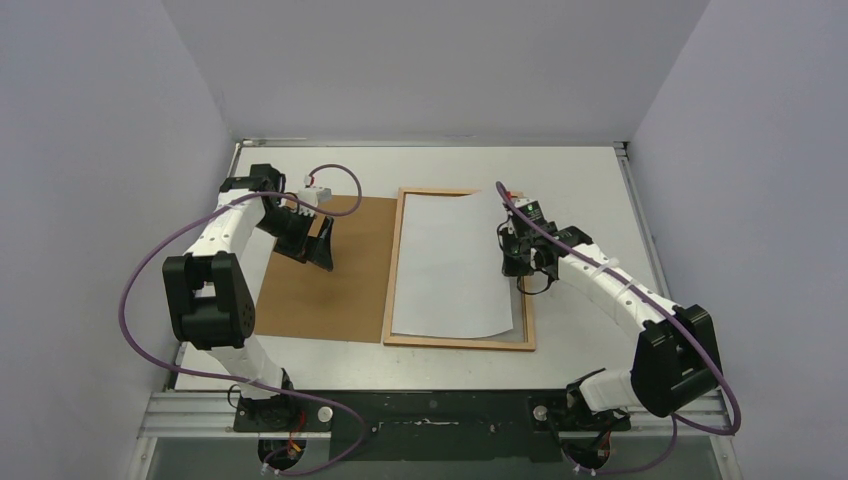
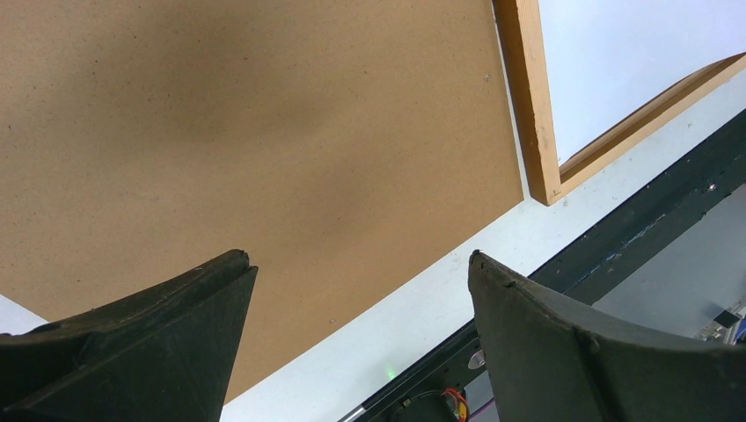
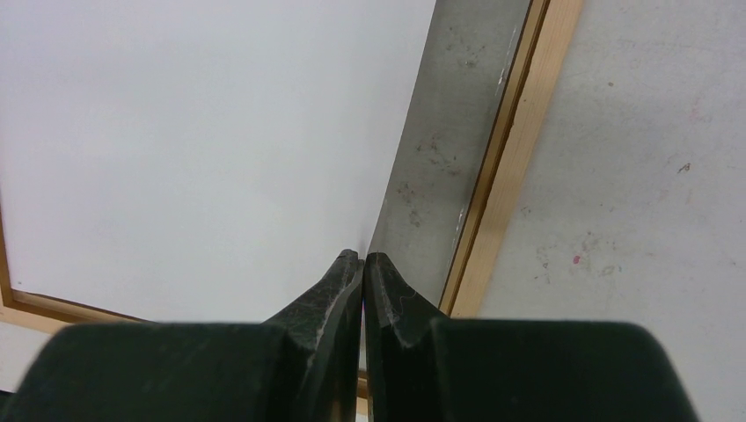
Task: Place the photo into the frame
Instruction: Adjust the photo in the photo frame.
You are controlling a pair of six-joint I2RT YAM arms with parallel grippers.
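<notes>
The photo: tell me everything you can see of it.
The photo is a large rectangular paper sheet, plain white back up, print hidden. It lies skewed inside the frame, leaving a strip of pane bare on the right. Its near edge looks bowed. The right claw is shut on its right edge.

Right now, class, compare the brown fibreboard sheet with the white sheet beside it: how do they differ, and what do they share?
The fibreboard backing sheet is brown; the photo shows a plain white face. The fibreboard lies on the bare table; the photo lies inside the wooden frame. Both are large, thin rectangles lying side by side.
</notes>
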